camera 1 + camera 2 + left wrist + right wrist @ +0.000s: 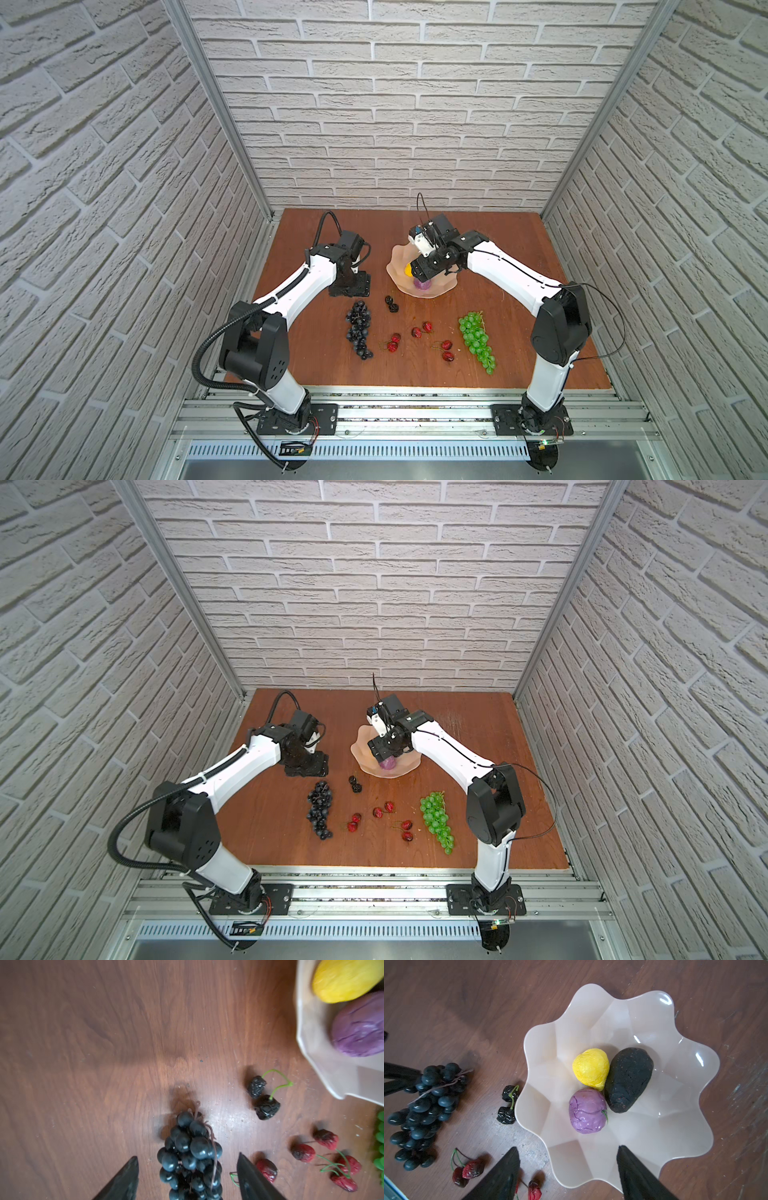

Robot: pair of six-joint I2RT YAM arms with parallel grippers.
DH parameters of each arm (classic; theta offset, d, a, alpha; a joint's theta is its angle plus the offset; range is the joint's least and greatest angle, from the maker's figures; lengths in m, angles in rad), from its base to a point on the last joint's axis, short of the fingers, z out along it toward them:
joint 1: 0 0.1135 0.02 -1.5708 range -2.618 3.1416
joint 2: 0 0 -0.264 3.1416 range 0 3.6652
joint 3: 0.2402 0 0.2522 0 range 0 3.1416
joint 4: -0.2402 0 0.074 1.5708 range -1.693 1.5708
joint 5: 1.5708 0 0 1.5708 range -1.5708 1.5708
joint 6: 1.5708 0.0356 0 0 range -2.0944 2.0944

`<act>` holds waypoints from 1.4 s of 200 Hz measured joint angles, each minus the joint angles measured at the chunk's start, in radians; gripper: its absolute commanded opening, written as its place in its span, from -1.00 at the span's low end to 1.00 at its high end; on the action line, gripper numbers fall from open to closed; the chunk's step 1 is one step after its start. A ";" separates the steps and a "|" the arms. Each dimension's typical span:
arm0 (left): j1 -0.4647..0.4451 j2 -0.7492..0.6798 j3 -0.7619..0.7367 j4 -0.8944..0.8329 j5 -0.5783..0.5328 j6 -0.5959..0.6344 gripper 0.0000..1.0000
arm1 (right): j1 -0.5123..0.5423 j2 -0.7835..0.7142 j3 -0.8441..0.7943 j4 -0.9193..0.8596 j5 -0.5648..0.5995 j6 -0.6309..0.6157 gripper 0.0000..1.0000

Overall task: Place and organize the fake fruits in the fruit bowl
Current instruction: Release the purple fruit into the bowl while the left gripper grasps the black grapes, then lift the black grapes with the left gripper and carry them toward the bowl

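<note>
The pale fruit bowl holds a yellow lemon, a dark avocado and a purple round fruit. My right gripper hovers open over the bowl's near rim with nothing in it. On the table lies the dark grape bunch. My left gripper hovers open above its stem end. Black cherries lie beside the bowl. Red cherry pairs and the green grape bunch lie nearer the front.
The brown wooden table is boxed in by brick-patterned walls on three sides. An aluminium rail with both arm bases runs along the front edge. More red cherries lie between the two grape bunches.
</note>
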 measured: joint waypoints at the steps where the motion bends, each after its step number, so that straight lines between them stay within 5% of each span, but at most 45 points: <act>1: 0.000 0.002 0.001 0.000 0.001 0.000 0.46 | 0.001 -0.002 -0.004 0.002 0.000 0.001 0.50; 110: 0.003 0.174 0.017 0.005 0.087 0.039 0.20 | 0.010 -0.061 -0.141 0.095 -0.015 0.036 0.48; 230: 0.002 0.198 0.029 0.034 0.077 0.039 -0.71 | 0.010 -0.061 -0.174 0.117 -0.014 0.037 0.44; 280: 0.002 0.174 -0.005 0.085 0.070 0.037 -0.92 | 0.010 -0.074 -0.193 0.116 -0.009 0.037 0.44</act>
